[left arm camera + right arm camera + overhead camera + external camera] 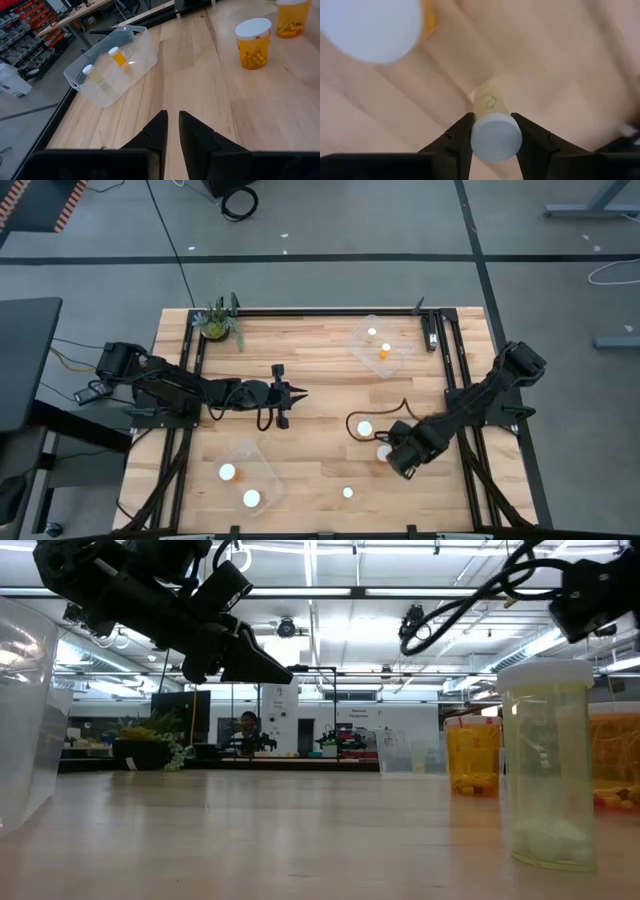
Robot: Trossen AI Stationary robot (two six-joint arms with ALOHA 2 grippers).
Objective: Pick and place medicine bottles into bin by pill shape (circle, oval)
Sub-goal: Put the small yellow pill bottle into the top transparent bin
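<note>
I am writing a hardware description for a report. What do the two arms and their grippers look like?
Both arms are black, built of jointed segments, with black cables looping along them. The left gripper ends in two black, tapering, pointed fingers. The right gripper has the same dark, wedge-shaped fingers. No markings show.

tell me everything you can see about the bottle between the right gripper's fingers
The bottle is small, with a round white cap and a pale yellowish see-through body, plastic by the look of it. It is held upright above the wooden table, seen from above, cap toward the camera. The right gripper has a dark finger against each side of the cap. A larger white-capped bottle stands nearby, apart from it.
</note>
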